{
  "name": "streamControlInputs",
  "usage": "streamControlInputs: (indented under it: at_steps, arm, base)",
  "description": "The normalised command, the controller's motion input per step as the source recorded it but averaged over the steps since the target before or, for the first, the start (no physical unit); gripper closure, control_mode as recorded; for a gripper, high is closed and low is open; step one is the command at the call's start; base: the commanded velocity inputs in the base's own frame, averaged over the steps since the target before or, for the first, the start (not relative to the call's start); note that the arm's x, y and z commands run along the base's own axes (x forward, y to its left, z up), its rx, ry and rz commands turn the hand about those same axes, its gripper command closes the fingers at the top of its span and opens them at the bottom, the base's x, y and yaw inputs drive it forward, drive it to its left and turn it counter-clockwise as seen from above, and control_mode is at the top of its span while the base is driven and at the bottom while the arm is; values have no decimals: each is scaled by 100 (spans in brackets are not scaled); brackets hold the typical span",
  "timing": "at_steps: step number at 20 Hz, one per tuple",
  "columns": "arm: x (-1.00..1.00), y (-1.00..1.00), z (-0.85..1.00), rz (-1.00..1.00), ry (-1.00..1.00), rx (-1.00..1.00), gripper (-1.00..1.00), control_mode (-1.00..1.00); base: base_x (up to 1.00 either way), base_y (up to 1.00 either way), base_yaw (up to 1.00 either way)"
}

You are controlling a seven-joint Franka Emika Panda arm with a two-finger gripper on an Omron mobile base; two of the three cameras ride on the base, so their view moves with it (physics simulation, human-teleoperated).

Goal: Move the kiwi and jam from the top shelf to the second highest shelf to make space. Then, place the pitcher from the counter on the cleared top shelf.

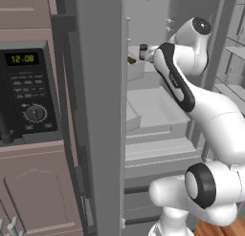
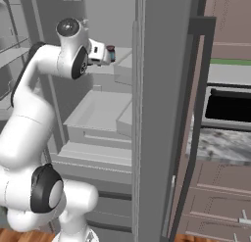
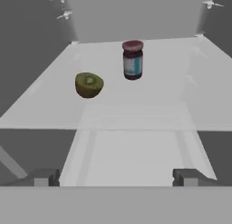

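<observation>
Gripper [image 3: 116, 177] at fridge front, jaws released wide, nothing held. Kiwi [image 3: 89, 85] and jam [image 3: 132, 60] both on top shelf [image 3: 172, 89], apart, jam further back. Risk: kiwi's round and tiny, off-centre pinch could roll it away or nudge the jam over.

A tall grey fridge [image 1: 100, 111] stands open, its pale interior lit evenly and fitted with drawers [image 1: 153, 111] low down. Beside it on one side a black microwave [image 1: 28, 94] with a green clock display sits in mauve-brown cabinets [image 1: 33, 192]. On the other side are more brown cabinets [image 2: 220, 197] and a dark oven opening [image 2: 228, 108]. Wood floor [image 1: 215, 229] shows at the bottom.
</observation>
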Motion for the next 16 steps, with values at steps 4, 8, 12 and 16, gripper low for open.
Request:
streamControlInputs:
  at_steps: [4,8,12,16]
  arm:
    - [46,0,0,0,0,0,-100,-100]
    - [49,0,0,0,0,0,-100,-100]
    - [50,-2,0,0,0,0,-100,-100]
    - [42,0,0,0,0,0,-100,-100]
  base:
    - [0,0,0]
    - [0,0,0]
    - [0,0,0]
    - [0,0,0]
